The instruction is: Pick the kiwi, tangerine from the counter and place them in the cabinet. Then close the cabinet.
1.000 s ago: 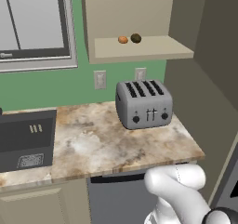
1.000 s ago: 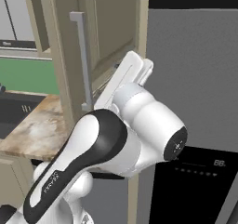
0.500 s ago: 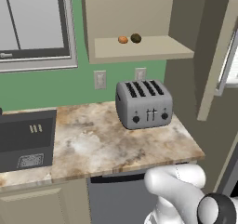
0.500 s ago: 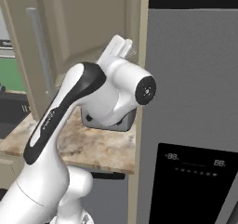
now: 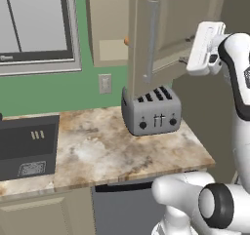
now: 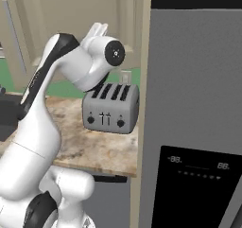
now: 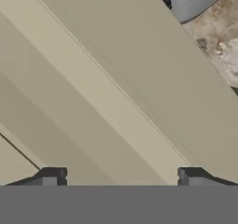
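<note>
The cabinet (image 5: 163, 31) is tan beige, with a panelled door swung most of the way across its opening and a slim vertical bar handle (image 5: 150, 39) near the door's left edge. A sliver of orange at that edge, probably the tangerine (image 5: 126, 41), peeks out from the shelf behind the door; the kiwi is hidden there.

The gripper (image 7: 122, 175) sits close against the door's outer face, its fingertips (image 7: 50, 176) spread wide with nothing between them. From the right base view the hand (image 6: 99, 30) points up and away toward the door.

Below, a grey four-slot toaster (image 5: 151, 113) stands on the marbled counter (image 5: 97, 148), directly under the door. A tall grey refrigerator (image 6: 194, 104) blocks the right side.
</note>
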